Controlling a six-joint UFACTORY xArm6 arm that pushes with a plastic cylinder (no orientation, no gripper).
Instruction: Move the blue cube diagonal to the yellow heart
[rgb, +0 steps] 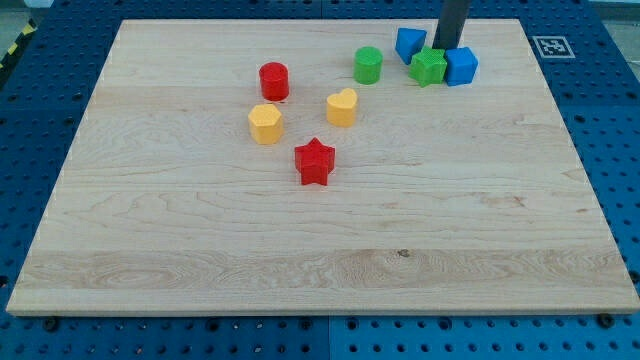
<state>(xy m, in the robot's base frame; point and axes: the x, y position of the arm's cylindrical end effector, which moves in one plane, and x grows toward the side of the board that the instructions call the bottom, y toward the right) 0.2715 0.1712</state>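
Note:
The blue cube (461, 66) sits near the view's top right, touching a green star (428, 68) on its left. The yellow heart (342, 107) lies well to the left and lower, near the middle top of the board. My tip (445, 48) comes down just behind the gap between the green star and the blue cube, at the cube's upper left corner. Whether it touches the cube cannot be told.
A second blue block (409, 44) sits left of the rod. A green cylinder (368, 64), a red cylinder (274, 81), a yellow hexagon block (265, 124) and a red star (314, 161) surround the heart. The board's top edge (320, 21) is close behind the tip.

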